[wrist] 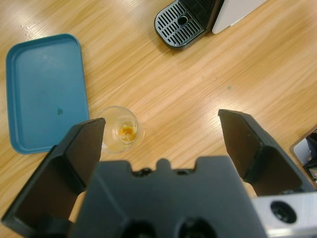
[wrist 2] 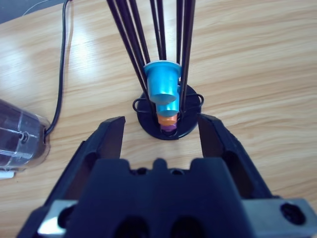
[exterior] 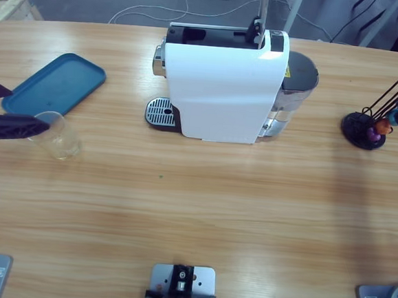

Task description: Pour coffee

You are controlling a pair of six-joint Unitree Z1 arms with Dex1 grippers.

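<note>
Long worktop of pale, straight-grained wood carries everything. White, smooth-sided coffee machine stands well ahead of my left gripper; its round, perforated metal drip tray shows, the body cut off by the frame. Flat blue plastic tray, rounded corners, lies beside that gripper. Black wire capsule rack stands just beyond my right gripper, stacking blue capsule, orange, then a half-hidden purple. Clear plastic cup, brown residue inside, sits just beyond my left fingertip. Both grippers gape wide, holding nothing.
</note>
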